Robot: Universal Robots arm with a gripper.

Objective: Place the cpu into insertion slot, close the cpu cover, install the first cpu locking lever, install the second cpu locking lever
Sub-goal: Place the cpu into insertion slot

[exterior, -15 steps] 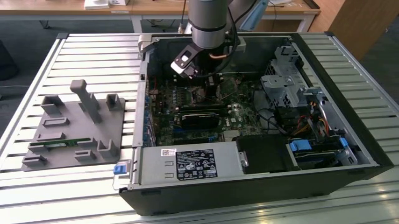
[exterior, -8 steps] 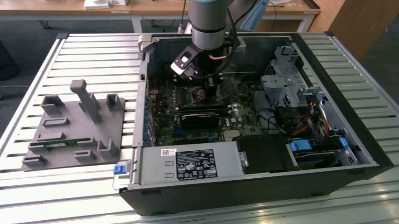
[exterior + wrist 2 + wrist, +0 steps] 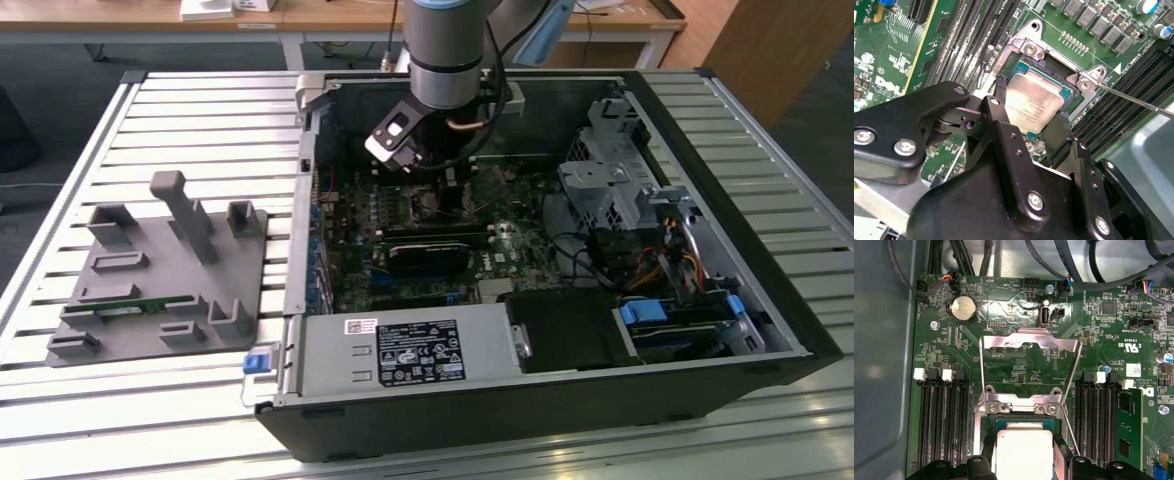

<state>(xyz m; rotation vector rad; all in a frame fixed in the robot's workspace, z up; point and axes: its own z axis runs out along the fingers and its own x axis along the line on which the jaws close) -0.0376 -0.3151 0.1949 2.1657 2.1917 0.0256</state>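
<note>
The cpu (image 3: 1031,102), a silvery square chip, sits between my black fingers (image 3: 1000,92), low over the insertion slot (image 3: 1054,62); I cannot tell if it is seated. In both wrist views my gripper (image 3: 1032,106) is shut on its two opposite edges. The first wrist view has the cpu (image 3: 1024,450) at the socket (image 3: 1019,415), with the cpu cover (image 3: 1029,340) swung open behind it. Two thin locking levers (image 3: 982,370) (image 3: 1072,382) stand raised at the sides. From the exterior view, the gripper (image 3: 443,182) reaches down into the open computer case.
Memory slots (image 3: 944,420) flank the socket on both sides. A memory module stands just in front of the socket, a power supply (image 3: 400,355) nearer still. A drive cage (image 3: 607,185) stands on the exterior view's right, a grey fixture (image 3: 160,270) on its left.
</note>
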